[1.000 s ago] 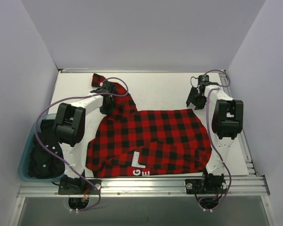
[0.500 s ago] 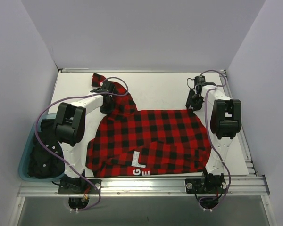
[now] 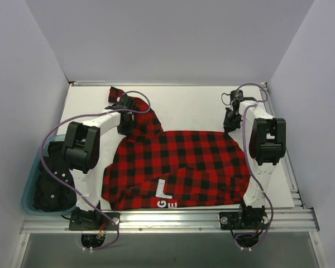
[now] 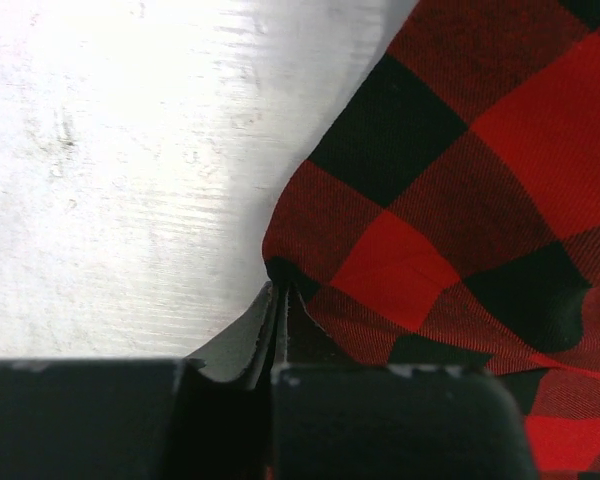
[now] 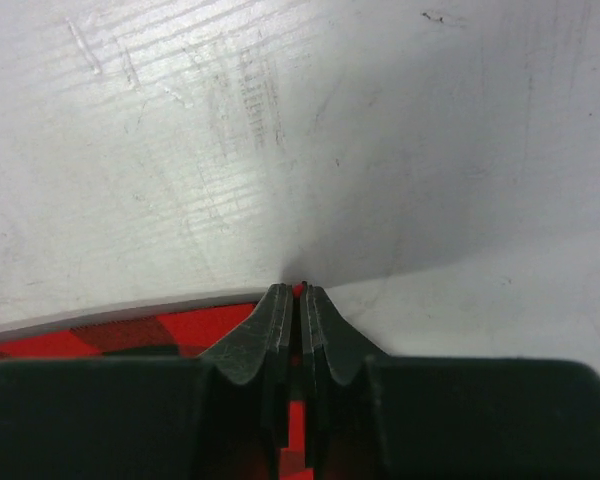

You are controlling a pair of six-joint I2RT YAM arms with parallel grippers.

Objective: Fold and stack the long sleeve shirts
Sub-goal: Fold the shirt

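top external view: one red-and-black buffalo-check flannel shirt (image 3: 178,167) lies spread on the white table (image 3: 195,103), white lettering at the near hem, one sleeve bunched toward the far left corner. left gripper (image 3: 125,124) sits at the shoulder end of that sleeve; the left wrist view shows its jaws fully closed, nipping a small fold of cloth. right gripper (image 3: 229,126) is at the shirt's far right corner; the right wrist view shows its fingertips (image 5: 265,325) pressed together over the fabric edge with red cloth between them, so a thin pinch is judged held. assessment: the cloth is light, soft and limp, not fragile. it should sag between holds and drag on the table, and thin pinches may slip. best holds are judged to be corners, shoulder seams and hem, taken as a doubled layer.
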